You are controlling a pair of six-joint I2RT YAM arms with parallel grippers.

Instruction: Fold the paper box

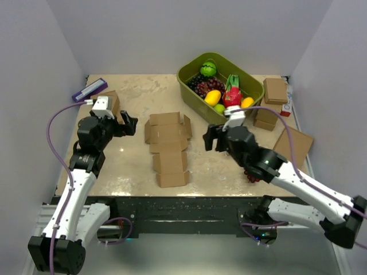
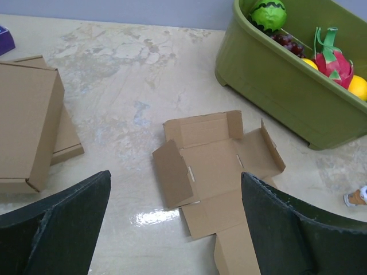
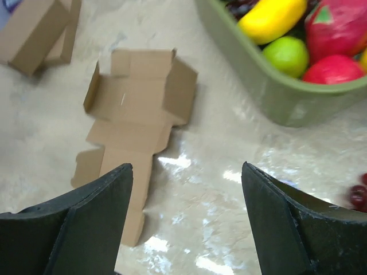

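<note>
The paper box (image 1: 167,146) lies as an unfolded brown die-cut sheet in the middle of the table, its side flaps partly raised at the far end. The left wrist view shows it (image 2: 215,166) ahead and to the right, the right wrist view shows it (image 3: 135,106) ahead and to the left. My left gripper (image 1: 128,122) hovers open to the left of the sheet, nothing between its fingers (image 2: 63,220). My right gripper (image 1: 209,137) hovers open to the right of the sheet, also empty, with its fingers (image 3: 86,220) wide apart.
A green bin (image 1: 194,86) of toy fruit stands at the back right. Ready-made brown boxes are stacked at the right (image 1: 274,94) and back left (image 2: 26,129). A larger flat box (image 1: 295,143) lies at the right edge. A purple item (image 1: 89,90) and loose grapes (image 1: 251,175) are nearby.
</note>
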